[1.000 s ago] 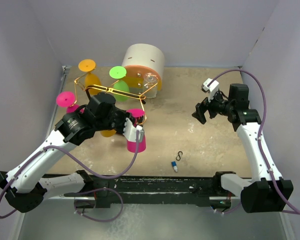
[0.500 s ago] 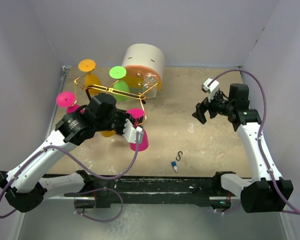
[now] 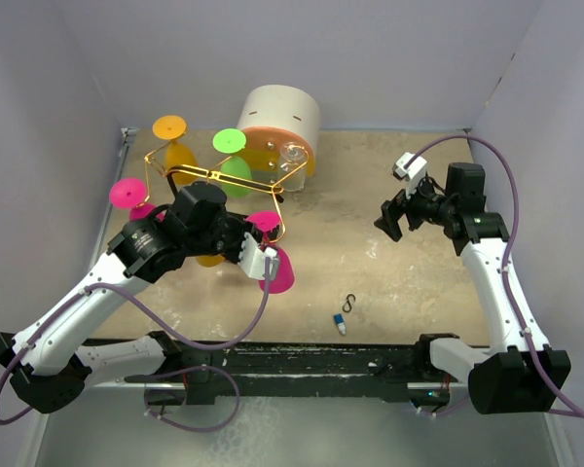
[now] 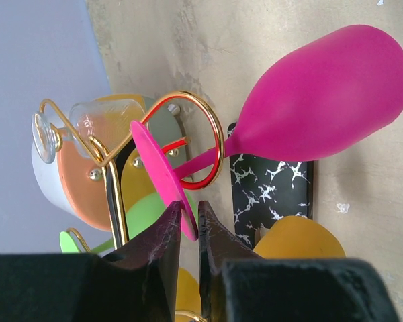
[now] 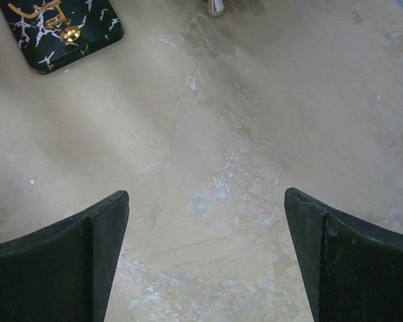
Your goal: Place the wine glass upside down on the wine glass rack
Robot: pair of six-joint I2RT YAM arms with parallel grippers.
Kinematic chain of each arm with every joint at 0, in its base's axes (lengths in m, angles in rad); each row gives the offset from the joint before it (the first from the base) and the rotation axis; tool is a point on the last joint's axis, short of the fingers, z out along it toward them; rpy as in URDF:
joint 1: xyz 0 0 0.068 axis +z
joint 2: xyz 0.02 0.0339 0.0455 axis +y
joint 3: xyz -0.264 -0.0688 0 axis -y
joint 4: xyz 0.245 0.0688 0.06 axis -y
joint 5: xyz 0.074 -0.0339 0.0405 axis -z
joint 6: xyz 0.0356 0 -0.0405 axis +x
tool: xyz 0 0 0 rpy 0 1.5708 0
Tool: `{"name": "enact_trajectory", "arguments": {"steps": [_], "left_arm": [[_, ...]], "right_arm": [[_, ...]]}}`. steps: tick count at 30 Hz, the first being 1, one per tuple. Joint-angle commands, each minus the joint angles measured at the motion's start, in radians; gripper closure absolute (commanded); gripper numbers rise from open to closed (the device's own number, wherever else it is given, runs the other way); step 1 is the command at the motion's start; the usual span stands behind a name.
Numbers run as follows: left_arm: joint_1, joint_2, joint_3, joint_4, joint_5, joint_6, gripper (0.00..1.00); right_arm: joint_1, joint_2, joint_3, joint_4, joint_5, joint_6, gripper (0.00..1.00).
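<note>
The left hand is clenched on the round foot of the magenta glass. The glass's stem crosses a gold loop on the near right arm of the rack, which stands far left on the counter. Since a second ago the bowl has swung up and to the right, from hanging almost straight down to a clear tilt, while the foot has stayed at the loop. The right hand hovers released, fingers wide apart, above the counter on the right, unmoved.

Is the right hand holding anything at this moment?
No, the right hand is open, with only tabletop showing between its fingers.
</note>
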Motion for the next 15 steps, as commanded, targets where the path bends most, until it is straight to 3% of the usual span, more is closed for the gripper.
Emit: {"name": "enact_trajectory", "arguments": {"steps": [1, 15], "left_arm": [[-0.002, 0.0, 0.017, -0.039, 0.007, 0.003, 0.81], [-0.002, 0.001, 0.02, -0.054, 0.028, -0.009, 0.7]], "right_arm": [[-0.004, -0.016, -0.009, 0.019, -0.003, -0.011, 0.0], [-0.004, -0.006, -0.008, 0.016, -0.008, -0.012, 0.0]]}}
